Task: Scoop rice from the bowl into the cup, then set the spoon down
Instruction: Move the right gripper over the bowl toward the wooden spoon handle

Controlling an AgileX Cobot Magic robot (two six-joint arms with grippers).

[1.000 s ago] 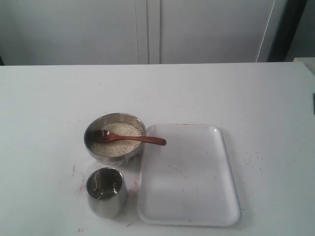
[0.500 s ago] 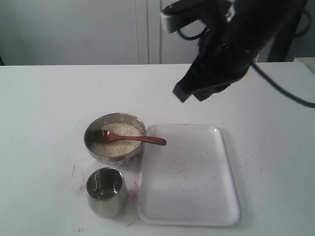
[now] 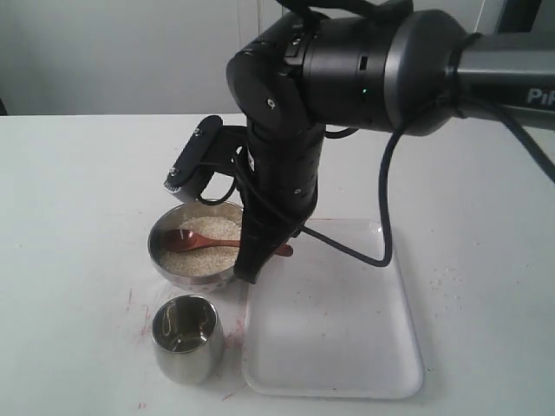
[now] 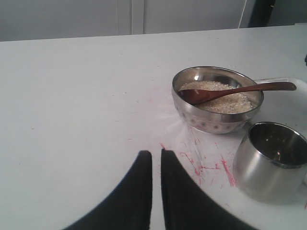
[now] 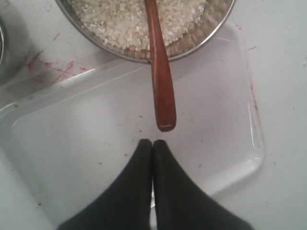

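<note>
The jaws of the right gripper (image 5: 152, 142) are pressed together and hold nothing. They hang over the clear plastic tray (image 5: 96, 143), just short of the end of the slim dark red-brown wooden spoon (image 5: 160, 72). The jaws of the left gripper (image 4: 156, 153) are almost together too, with only a thin slit between them. They are empty, high over the white table (image 4: 72, 96) and well apart from everything else.

The spoon's head lies in the pale rice (image 4: 230, 101) inside the round shiny steel bowl (image 4: 218, 127). Its long handle leans on the rim and sticks out over the tray. The small shiny steel cup (image 4: 268, 163) stands near the bowl and looks empty.

No scooping looks done yet. The right jaws must open before they can take the handle. If they go forward closed, they may push the spoon away. If they press down on the handle end, the head could tip up and throw rice out. The handle is thin, so it could slip.
</note>
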